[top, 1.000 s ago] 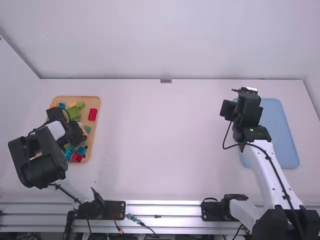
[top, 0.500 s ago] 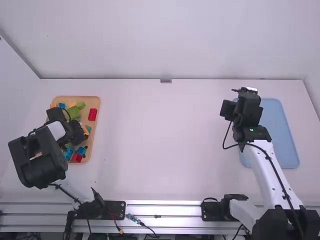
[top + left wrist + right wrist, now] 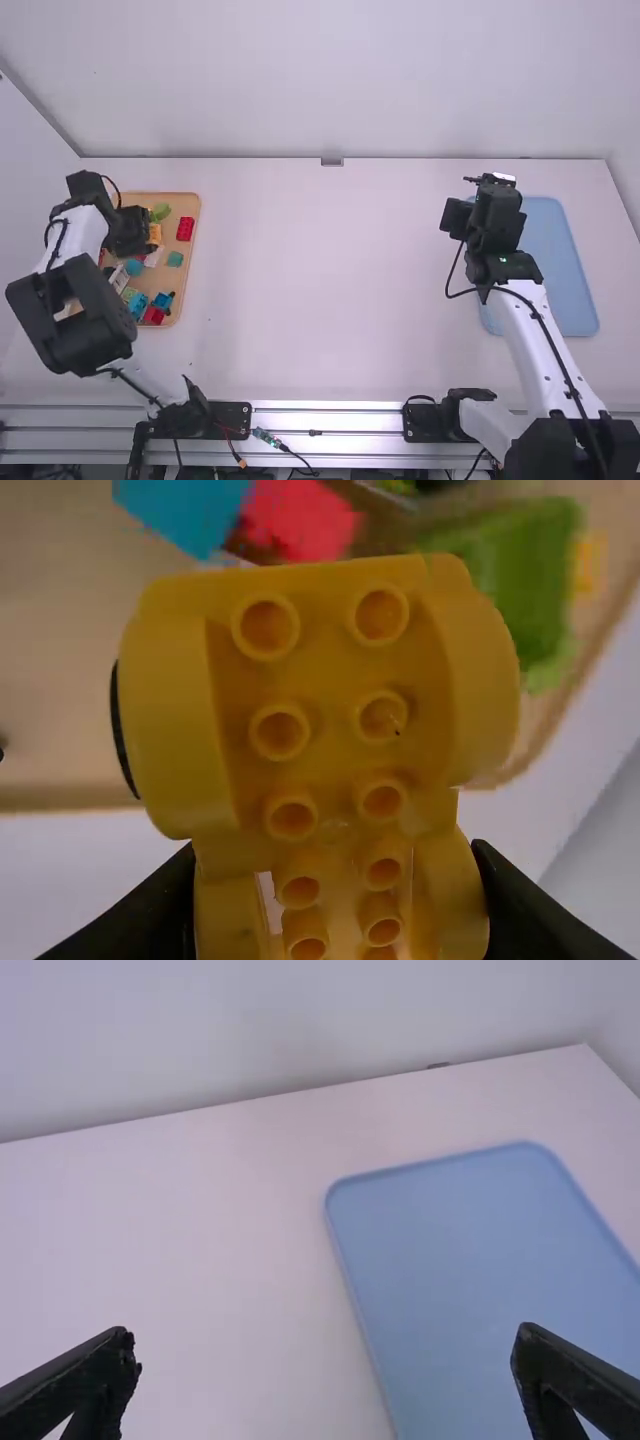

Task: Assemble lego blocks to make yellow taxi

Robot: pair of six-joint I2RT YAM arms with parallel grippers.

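In the high view, saw one flat wooden tray point(image 3: 196, 222) with rounded corners on the smooth white table point(image 3: 320, 290), strewn with small studded plastic blocks. Counted two boxy red blocks, one point(image 3: 185, 229) near the rim and one point(image 3: 153, 315) at the near end, plus two blue blocks point(image 3: 138, 304) close to the latter. Found the left gripper point(image 3: 131, 233) above the tray, and the right gripper point(image 3: 497, 207) over one smooth, pale blue tray point(image 3: 552, 245).

In the left wrist view, saw the left gripper point(image 3: 335, 895) clamped on one glossy yellow block point(image 3: 325, 680), over the wooden tray. Noted bulging, rounded sides and at least ten hollow round studs in two rows. Beyond it, made out one blue block point(image 3: 190, 510), one red and one chunky green block point(image 3: 530, 580), all blurred.

In the right wrist view, saw the right gripper point(image 3: 325, 1348) with jaws spread wide, grasping nothing, near the blue tray's rounded corner.
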